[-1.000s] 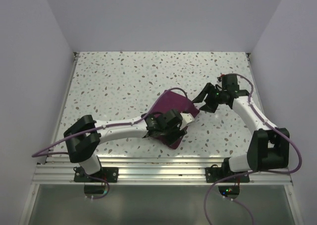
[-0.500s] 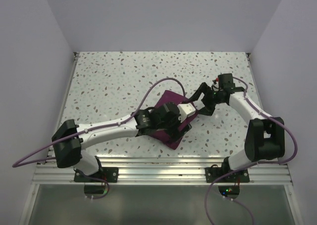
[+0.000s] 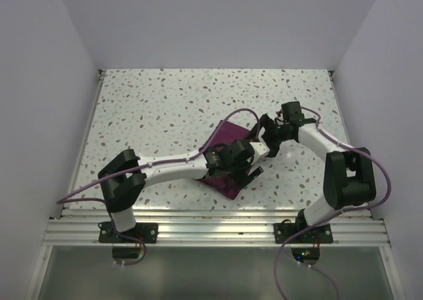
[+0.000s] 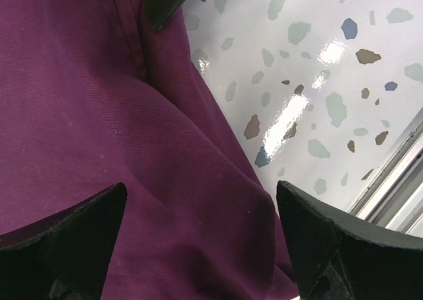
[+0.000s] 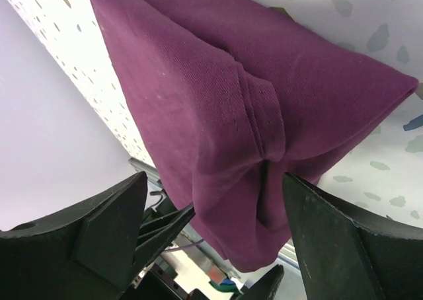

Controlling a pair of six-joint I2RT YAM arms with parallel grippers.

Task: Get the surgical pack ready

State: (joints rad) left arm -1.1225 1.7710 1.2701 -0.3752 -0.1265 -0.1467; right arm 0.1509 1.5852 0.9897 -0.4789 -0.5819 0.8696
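Jaws of the left gripper (image 4: pixel 201 247) are spread wide, empty, over the surgical pack (image 4: pixel 99 115) filling the left of the left wrist view; its right edge is best gripped low. In the right wrist view the right gripper (image 5: pixel 218 237) is likewise opened wide over a thick seam (image 5: pixel 261 128); one layer should be pinched. Overhead, the pack is seen mid-frame on a speckled table (image 3: pixel 152 108), enclosed by pale walls (image 3: pixel 218 22)

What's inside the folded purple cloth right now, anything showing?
Nothing shows inside. The purple cloth is folded shut, with only its outer folds visible, and it lies on the speckled table. Anything it wraps is covered.
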